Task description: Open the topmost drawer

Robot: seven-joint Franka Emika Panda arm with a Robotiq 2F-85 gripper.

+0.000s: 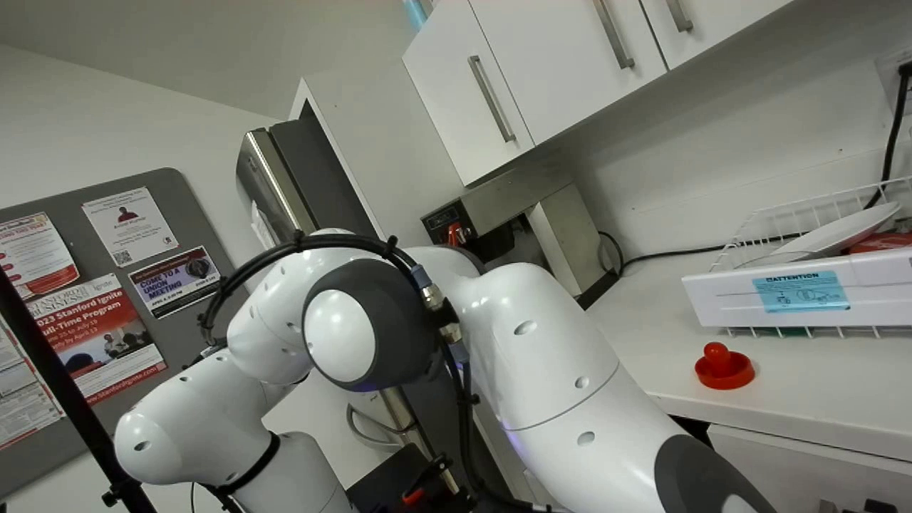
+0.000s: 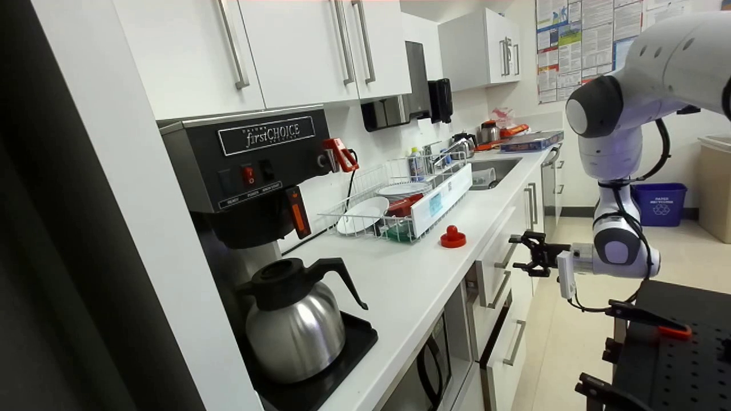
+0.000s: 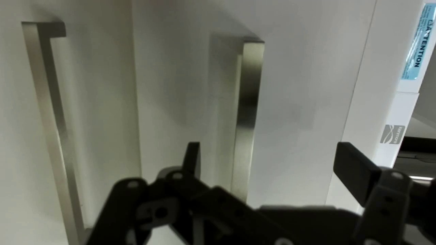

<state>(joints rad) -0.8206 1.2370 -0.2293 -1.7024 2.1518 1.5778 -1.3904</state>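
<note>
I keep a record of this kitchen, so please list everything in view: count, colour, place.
Topmost drawer: one, white, under countertop
Bar handle: one, silver, on topmost drawer
Coffee maker: one, black and silver, on countertop
Carafe: one, silver, on coffee maker's base
Wire dish rack: one, white, on countertop
Plates: several, white, in rack
Air-hockey mallet: one, red, on countertop
Sink: one, grey, beyond rack
Wall cabinets: several, white, overhead
Refrigerator: one, silver, beyond countertop
Recycling bin: one, blue, floor
Bulletin board: one, grey, wall
Perforated platform: one, black, opposite countertop
Robot arm: one, white, beside countertop
End effector: one, black, facing topmost drawer
</note>
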